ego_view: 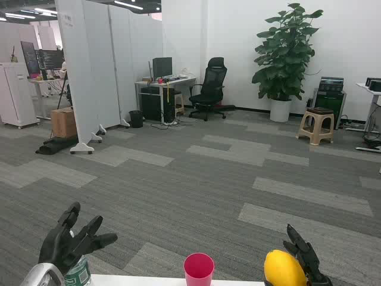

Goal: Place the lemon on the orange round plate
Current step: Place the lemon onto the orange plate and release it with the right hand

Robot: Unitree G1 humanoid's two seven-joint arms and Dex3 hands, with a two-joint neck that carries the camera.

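Operator: Yellow lemon (284,269) location and status?

Technician: It sits at the bottom edge of the head view, right of centre, raised above the table (137,280) edge. The right robot hand (306,259) holds it: black fingers show behind and beside the fruit, touching it. The grip is judged a carry hold, keeping the lemon off the table for transfer.

Operator: Left robot hand?

Technician: The left robot hand (70,238) hangs at lower left, fingers spread, gripping nothing. A green-labelled bottle (78,274) stands just below it; contact cannot be confirmed. The posture is judged a waiting one, clear of the right arm's path.

Operator: Target plate?

Technician: The orange round plate does not appear. The camera faces the room, so only a thin strip of table shows. A pink cup (199,269) stands between the two hands, near the lemon.

Operator: Next requirement?

Technician: Judged: bring the plate into view, then lower the lemon onto it, avoiding the cup.
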